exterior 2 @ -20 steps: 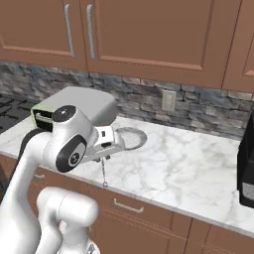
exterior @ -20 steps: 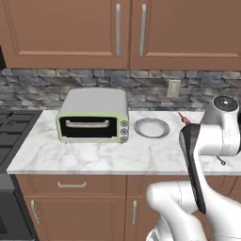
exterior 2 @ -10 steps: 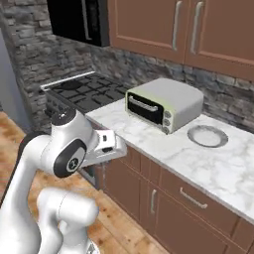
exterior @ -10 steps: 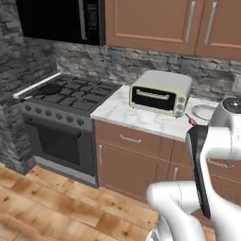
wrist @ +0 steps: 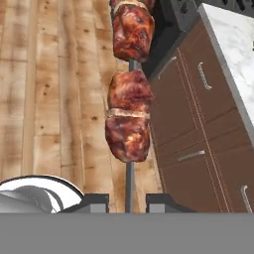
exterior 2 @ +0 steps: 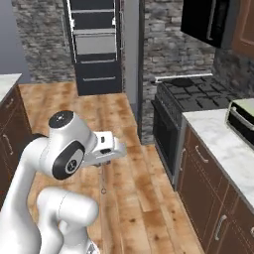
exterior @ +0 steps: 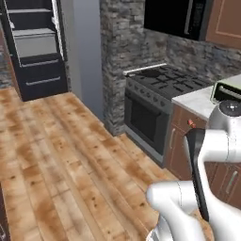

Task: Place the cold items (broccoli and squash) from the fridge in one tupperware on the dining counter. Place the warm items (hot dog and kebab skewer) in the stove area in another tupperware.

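My gripper [wrist: 128, 201] is shut on the thin stick of the kebab skewer [wrist: 130, 104]. Its brown grilled meat chunks run up the hand view over the wooden floor. In the right base view the gripper [exterior 2: 106, 154] hangs over the floor at the end of the white arm, and the skewer's stick [exterior 2: 102, 178] points down from it. The stove [exterior: 160, 94] [exterior 2: 181, 99] stands to the right among brown cabinets, by a grey stone wall. The black fridge [exterior: 35, 47] [exterior 2: 96, 44] stands at the far end of the room, showing pale shelves.
A toaster oven [exterior: 227, 92] [exterior 2: 243, 119] sits on the marble counter [exterior 2: 221, 141] right of the stove, with a dark microwave [exterior: 181, 19] above. Brown cabinet doors [wrist: 198, 114] are close on the right. A marble-topped counter corner [exterior 2: 7, 84] is at the left. Wooden floor [exterior: 61, 155] lies open between.
The whole picture has swung left as the base turned, from the toaster oven counter to the stove, floor and fridge. The gripper stays shut on the skewer.
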Tool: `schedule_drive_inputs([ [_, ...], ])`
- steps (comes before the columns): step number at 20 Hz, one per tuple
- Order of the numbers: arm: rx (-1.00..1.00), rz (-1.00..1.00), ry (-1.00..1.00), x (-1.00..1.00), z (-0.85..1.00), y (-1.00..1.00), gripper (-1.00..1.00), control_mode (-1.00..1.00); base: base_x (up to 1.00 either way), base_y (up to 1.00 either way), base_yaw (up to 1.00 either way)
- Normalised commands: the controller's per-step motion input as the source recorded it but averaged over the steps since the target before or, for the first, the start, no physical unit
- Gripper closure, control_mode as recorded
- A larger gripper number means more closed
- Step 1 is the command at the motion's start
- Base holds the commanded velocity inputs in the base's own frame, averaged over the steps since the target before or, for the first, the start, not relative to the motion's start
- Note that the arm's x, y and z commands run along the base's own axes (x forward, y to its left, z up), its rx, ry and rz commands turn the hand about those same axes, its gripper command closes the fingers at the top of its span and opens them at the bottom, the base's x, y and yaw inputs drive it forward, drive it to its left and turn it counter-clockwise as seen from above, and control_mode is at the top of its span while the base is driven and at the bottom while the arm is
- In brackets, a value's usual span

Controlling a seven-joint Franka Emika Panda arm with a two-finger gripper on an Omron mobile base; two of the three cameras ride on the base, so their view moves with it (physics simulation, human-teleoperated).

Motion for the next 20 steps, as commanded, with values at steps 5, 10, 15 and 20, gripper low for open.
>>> schedule_drive_inputs([
  [5, 0.00, 0.00, 0.00, 0.00, 0.00, 0.00, 1.00, 1.00, -1.00, 0.00, 0.74],
  [10, 0.00, 0.00, 0.00, 0.00, 0.00, 0.00, 1.00, 1.00, -1.00, 0.11, 0.61],
  [15, 0.00, 0.00, 0.00, 0.00, 0.00, 0.00, 1.00, 1.00, -0.87, 0.61, 0.49],
  [20, 0.00, 0.00, 0.00, 0.00, 0.00, 0.00, 1.00, 1.00, -0.35, 1.00, 0.22],
])
